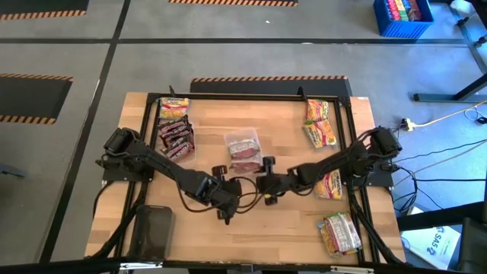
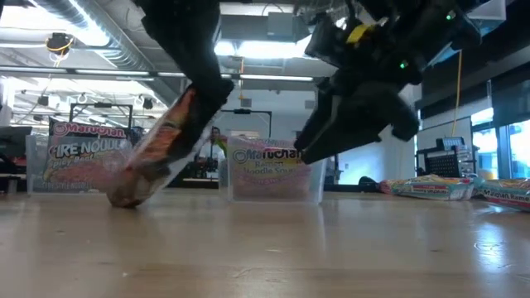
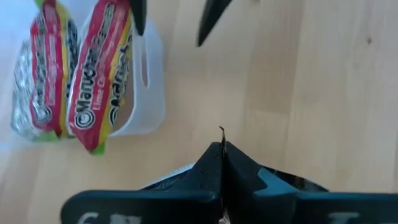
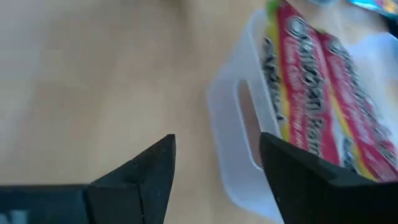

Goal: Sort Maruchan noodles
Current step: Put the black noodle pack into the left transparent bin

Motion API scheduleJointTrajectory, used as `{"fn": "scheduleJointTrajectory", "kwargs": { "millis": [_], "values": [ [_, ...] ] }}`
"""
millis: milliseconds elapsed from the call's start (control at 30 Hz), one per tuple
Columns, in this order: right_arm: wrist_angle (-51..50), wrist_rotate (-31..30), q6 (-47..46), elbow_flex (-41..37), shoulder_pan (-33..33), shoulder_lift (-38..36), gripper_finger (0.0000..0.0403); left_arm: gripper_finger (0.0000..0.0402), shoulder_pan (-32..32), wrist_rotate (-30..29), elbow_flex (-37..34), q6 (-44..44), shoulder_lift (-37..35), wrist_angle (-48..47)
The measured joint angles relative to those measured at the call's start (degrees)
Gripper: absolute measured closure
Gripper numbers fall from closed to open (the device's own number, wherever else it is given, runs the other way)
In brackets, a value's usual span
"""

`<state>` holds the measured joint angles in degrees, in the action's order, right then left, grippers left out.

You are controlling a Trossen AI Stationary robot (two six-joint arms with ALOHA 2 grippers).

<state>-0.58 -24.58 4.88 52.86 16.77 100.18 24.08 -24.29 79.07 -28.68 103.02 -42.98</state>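
Observation:
My left gripper (image 1: 226, 209) (image 3: 222, 149) is shut on a reddish-orange noodle packet (image 2: 161, 149) near the table's front middle. My right gripper (image 1: 266, 181) (image 4: 217, 158) stands open just to its right, beside the near end of a clear tray (image 1: 243, 148) (image 4: 239, 143). Nothing lies between its fingers. The tray holds red and yellow Maruchan packets (image 3: 93, 74) standing on edge. In the high view the left arm hides the held packet. My left gripper pinches the packet's upper end (image 2: 195, 99) between its two shut fingers; a thin sliver of the edge (image 3: 221, 132) pokes out past the fingertips. The fingers slant downward from above. The packet hangs slanting below them; whether its lower end (image 2: 124, 197) touches the table I cannot tell.
A tray of dark maroon packets (image 1: 175, 135) stands at the far left, with a yellow packet (image 1: 173, 106) behind it. Yellow packets lie along the right side (image 1: 319, 122) (image 1: 329, 185) (image 1: 340, 232). A black box (image 1: 152, 232) sits at the near left. Bare wood lies in front.

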Motion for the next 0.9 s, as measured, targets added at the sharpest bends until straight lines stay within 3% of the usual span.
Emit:
{"fn": "scheduleJointTrajectory", "kwargs": {
  "millis": [167,333,433,633,767,900],
  "values": [
    [-4.2,-5.7,-0.1,0.0,-2.0,0.0,0.0175,0.0377,0.0,-1.6,0.0,4.0,0.0,1.8],
    [-9.6,-11.6,-0.3,0.0,-3.8,-0.8,0.0175,0.0319,0.0,-1.8,0.0,6.6,0.0,4.2],
    [-13.2,-12.3,-1.6,0.0,-3.7,-3.4,0.0175,0.0285,0.0,-1.3,0.0,6.6,0.0,4.0],
    [-14.9,-5.6,-4.7,0.0,-1.4,-7.5,0.0175,0.0272,0.3,2.6,0.5,5.6,0.0,0.5],
    [-11.4,-0.3,-6.2,0.0,0.8,-7.2,0.0175,0.0273,1.0,4.2,-0.2,5.8,0.0,-0.1],
    [-7.4,1.1,-6.2,0.0,3.1,-5.6,0.0175,0.0273,1.3,5.1,-2.1,5.8,0.0,-0.1]
  ]
}}
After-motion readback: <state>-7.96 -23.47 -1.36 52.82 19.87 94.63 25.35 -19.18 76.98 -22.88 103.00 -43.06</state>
